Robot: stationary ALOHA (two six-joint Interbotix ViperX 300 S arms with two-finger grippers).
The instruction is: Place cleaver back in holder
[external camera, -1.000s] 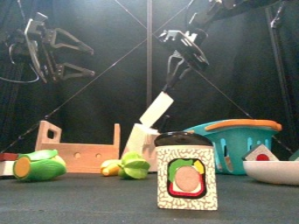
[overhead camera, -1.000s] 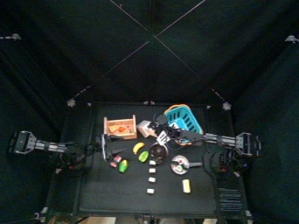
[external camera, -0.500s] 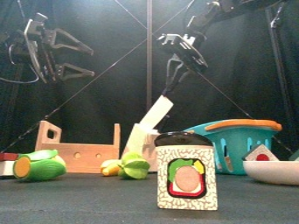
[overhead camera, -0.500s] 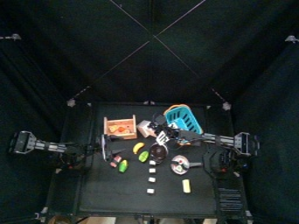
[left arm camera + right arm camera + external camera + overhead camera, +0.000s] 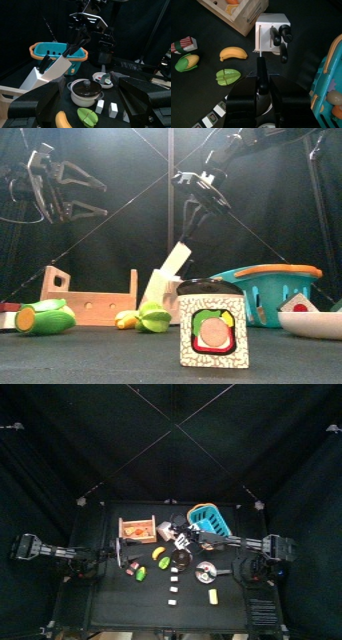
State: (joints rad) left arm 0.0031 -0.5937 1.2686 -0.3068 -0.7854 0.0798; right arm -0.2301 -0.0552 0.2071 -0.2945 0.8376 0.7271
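Observation:
My right gripper [image 5: 198,188] hangs above the table's middle, shut on the dark handle of the cleaver [image 5: 175,259]. Its white blade slants down to the holder [image 5: 158,288], and the tip meets the holder's top. In the right wrist view the cleaver [image 5: 259,50] shows edge-on, running from my right gripper [image 5: 260,82] to the light top of the holder [image 5: 272,22], beside three black knife handles. The left wrist view shows the same cleaver [image 5: 57,69] from the side. My left gripper [image 5: 74,190] rests open, raised at the left.
A wooden crate [image 5: 87,300] stands left of the holder and a blue basket [image 5: 274,288] right of it. A patterned block [image 5: 214,328] is at the front, a black-lidded pot [image 5: 85,91] nearby, a banana [image 5: 232,53] and green food [image 5: 228,75] close to the holder.
My right gripper has shifted a little to the left and the cleaver now stands steeper, its blade slightly lower at the holder. The left arm has not moved.

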